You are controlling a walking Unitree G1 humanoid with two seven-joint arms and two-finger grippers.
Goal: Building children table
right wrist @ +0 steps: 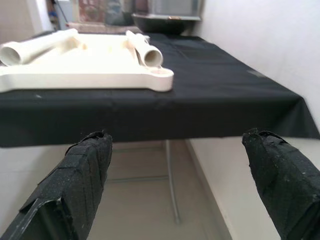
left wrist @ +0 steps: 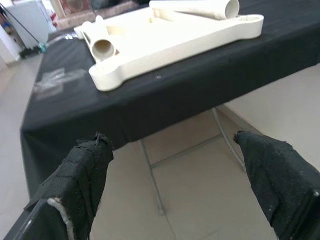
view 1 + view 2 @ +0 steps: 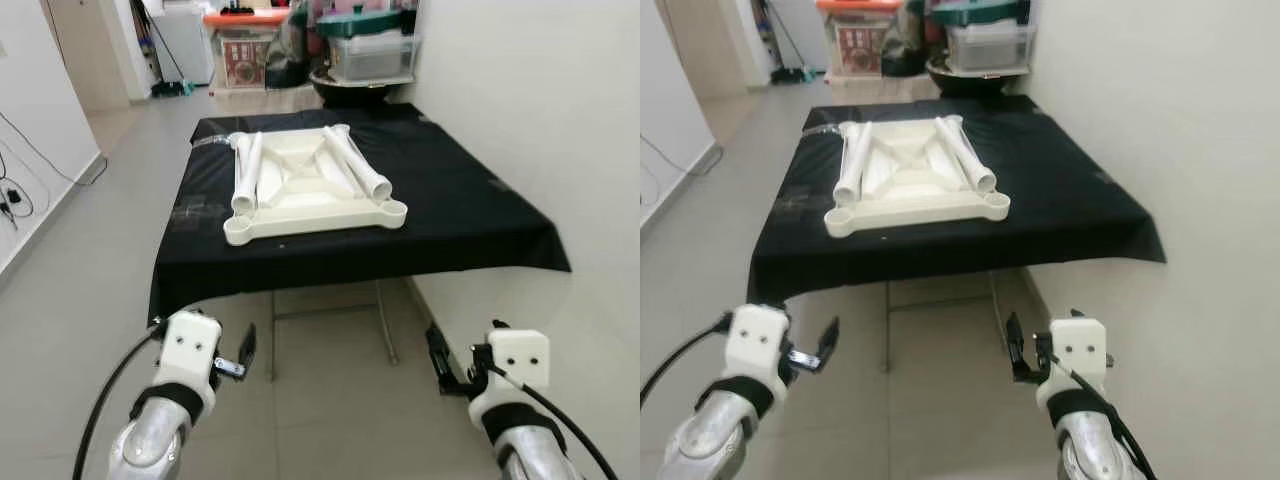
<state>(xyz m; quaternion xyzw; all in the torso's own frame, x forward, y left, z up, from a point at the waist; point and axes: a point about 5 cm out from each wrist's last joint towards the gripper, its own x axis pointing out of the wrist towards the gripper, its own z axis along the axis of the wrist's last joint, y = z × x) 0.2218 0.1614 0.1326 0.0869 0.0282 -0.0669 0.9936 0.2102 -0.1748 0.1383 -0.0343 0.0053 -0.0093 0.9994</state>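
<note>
The left gripper (image 3: 245, 352) hangs low before the table's (image 3: 470, 215) near edge, fingers (image 2: 82, 175) spread wide, holding nothing. The black-covered table stands against the right wall. The white tabletop (image 3: 310, 215) lies upside down toward the table's near-left part, corner sockets facing up. One white leg (image 3: 245, 175) lies along its left side and another leg (image 3: 358, 165) along its right, both resting on it. The right gripper (image 3: 437, 365) hangs before the near edge, fingers (image 1: 82, 175) likewise spread apart and empty.

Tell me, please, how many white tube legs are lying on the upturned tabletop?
2: left leg along the tabletop's left side, right leg along its right; others may be hidden.
</note>
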